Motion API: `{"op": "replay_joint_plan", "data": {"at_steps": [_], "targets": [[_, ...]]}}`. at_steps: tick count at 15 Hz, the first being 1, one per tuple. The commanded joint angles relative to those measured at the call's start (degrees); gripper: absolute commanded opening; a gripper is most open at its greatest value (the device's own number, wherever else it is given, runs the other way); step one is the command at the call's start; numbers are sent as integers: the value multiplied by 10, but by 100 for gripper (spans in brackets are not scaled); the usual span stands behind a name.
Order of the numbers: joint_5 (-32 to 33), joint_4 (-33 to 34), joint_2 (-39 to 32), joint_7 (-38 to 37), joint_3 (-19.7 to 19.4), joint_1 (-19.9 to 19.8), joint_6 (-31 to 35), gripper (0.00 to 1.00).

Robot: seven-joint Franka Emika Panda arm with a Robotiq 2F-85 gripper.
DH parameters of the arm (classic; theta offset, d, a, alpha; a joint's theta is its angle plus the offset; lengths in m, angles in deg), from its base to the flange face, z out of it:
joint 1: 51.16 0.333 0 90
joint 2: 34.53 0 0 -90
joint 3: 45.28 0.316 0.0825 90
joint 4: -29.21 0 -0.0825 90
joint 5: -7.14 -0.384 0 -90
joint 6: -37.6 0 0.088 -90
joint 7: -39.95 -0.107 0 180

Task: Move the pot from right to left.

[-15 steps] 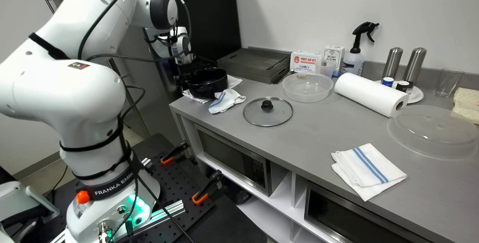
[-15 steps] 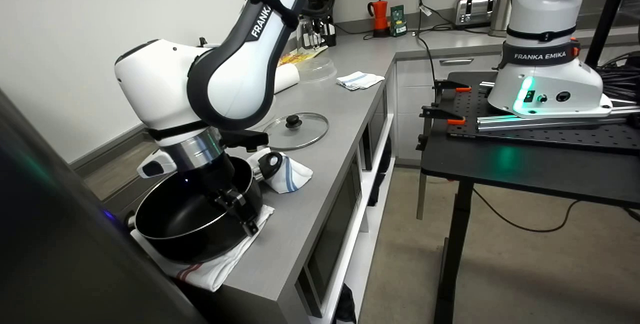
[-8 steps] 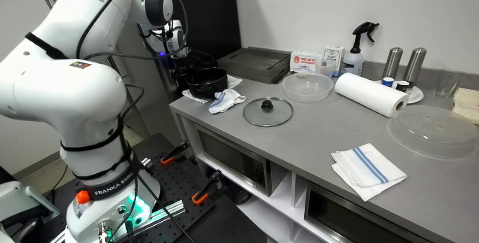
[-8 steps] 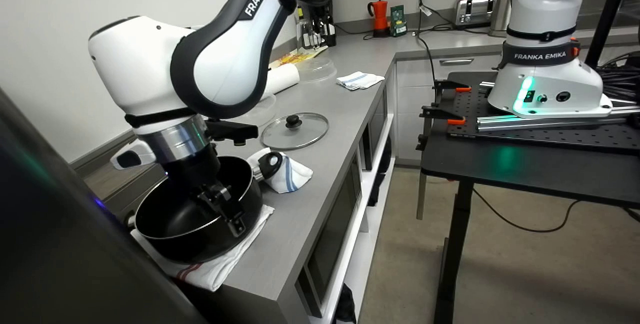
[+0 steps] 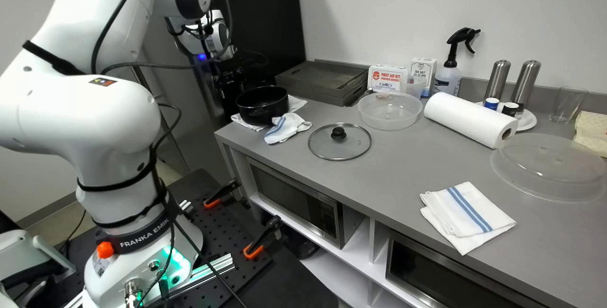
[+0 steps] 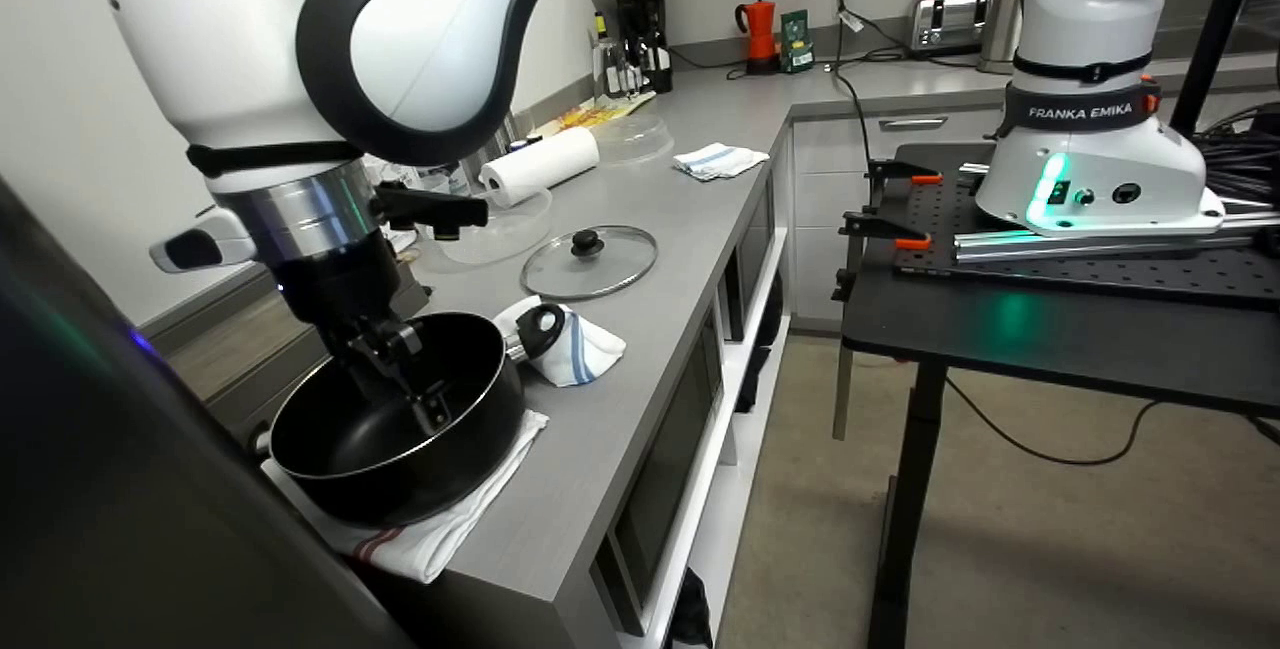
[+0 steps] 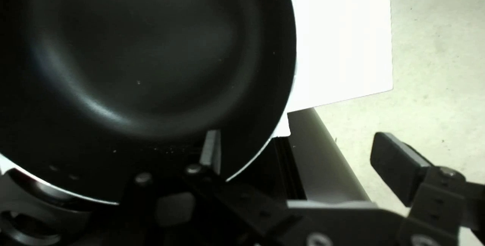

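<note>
The black pot [image 5: 262,108] stands on a white cloth at the end of the counter, upright, in both exterior views [image 6: 400,484]. Its side handle [image 6: 540,329] rests over a striped cloth. In the wrist view the pot [image 7: 151,49] fills the upper left. My gripper [image 7: 305,159] is open and empty. One finger shows over the pot's interior near the rim, the other outside it with floor behind. In an exterior view the gripper [image 6: 405,374] is tilted above the pot. Elsewhere it [image 5: 232,78] is dark against the black panel behind the pot. Contact with the rim cannot be told.
A glass lid [image 5: 327,149] lies right of the pot, with a clear bowl [image 5: 390,116] behind it. A grey wooden tray [image 5: 322,80] stands at the wall. A dark panel [image 6: 150,489] rises close beside the pot. The counter edge [image 6: 600,489] is near it.
The arm has risen and moved back toward the dark panel. The fingertips went from beside the pot's front wall to above its opening. The pot has not moved.
</note>
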Motion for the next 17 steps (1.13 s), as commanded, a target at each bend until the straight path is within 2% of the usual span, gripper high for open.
{"op": "replay_joint_plan", "data": {"at_steps": [1,10,11,14,17], "targets": [[10,-49,54,-26,-13,-2,8,100],[13,-158,155,-82,-27,-39,54,100],[6,-99,114,-63,-20,-37,25,100],[7,-131,135,-67,-19,-46,39,100],[7,-136,138,-68,-19,-45,40,100]]}}
